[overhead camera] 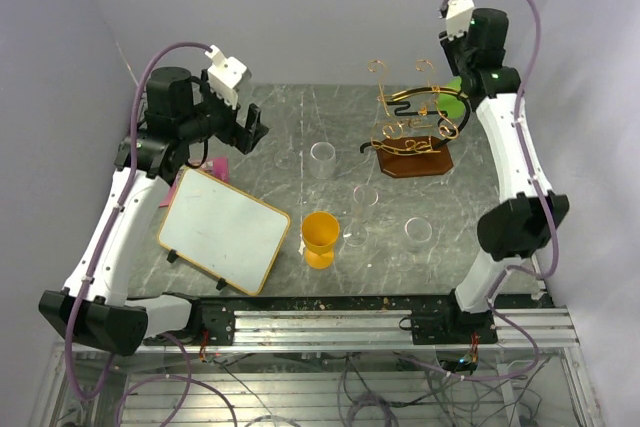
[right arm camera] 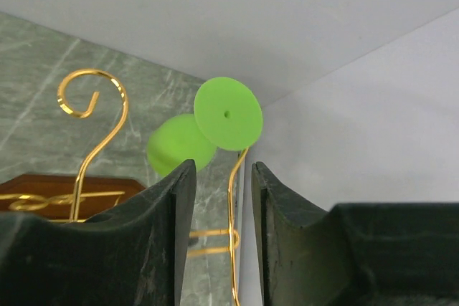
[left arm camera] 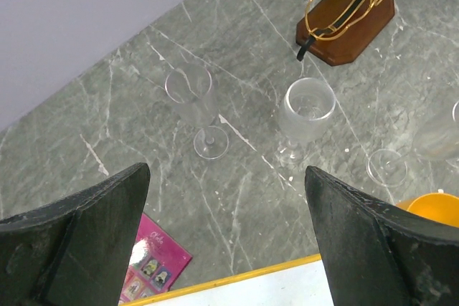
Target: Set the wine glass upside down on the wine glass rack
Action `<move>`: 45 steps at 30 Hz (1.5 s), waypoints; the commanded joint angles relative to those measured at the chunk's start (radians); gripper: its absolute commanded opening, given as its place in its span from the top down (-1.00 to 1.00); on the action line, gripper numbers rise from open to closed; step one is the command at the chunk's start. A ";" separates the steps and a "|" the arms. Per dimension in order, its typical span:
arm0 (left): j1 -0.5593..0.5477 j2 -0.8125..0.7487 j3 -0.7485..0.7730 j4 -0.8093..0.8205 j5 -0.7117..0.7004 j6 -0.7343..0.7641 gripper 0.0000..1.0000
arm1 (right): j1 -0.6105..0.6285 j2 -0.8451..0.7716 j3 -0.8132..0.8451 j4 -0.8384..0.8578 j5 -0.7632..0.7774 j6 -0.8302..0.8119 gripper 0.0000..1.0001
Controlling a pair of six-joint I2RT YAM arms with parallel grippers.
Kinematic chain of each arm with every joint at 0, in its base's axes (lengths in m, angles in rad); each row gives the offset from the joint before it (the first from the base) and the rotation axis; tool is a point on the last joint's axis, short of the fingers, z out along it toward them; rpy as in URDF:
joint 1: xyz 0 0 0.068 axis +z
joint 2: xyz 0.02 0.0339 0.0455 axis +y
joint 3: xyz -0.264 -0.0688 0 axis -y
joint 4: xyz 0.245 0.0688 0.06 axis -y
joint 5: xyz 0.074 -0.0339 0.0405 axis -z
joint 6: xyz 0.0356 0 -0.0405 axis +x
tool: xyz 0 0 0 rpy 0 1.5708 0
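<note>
Green wine glass (overhead camera: 452, 105) at rack (overhead camera: 410, 142) 2 o'clock. Clear glasses (overhead camera: 322, 159), yellow cup (overhead camera: 320, 235) crowd tabletop (overhead camera: 280, 117). Left fingers (left arm camera: 86, 234) spread; right fingers (right arm camera: 158, 234) narrowly parted short of rack wire.

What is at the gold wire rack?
A green wine glass: its round foot and part of its bowl show, the foot in front of a wire of the rack. The foot covers its stem, so whether it hangs from a hook cannot be seen.
</note>
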 commanded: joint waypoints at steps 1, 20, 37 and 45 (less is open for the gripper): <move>-0.025 0.027 -0.019 0.041 0.009 -0.045 -0.99 | -0.007 -0.144 -0.067 -0.056 -0.085 0.085 0.24; -0.426 0.151 -0.134 -0.167 -0.005 0.175 -0.74 | -0.057 -0.576 -0.408 -0.217 -0.475 0.092 -0.50; -0.546 0.315 -0.120 -0.215 -0.072 0.235 0.01 | -0.129 -0.620 -0.445 -0.194 -0.569 0.110 -0.50; -0.546 0.314 -0.122 -0.237 -0.075 0.259 0.52 | -0.140 -0.612 -0.453 -0.190 -0.591 0.116 -0.50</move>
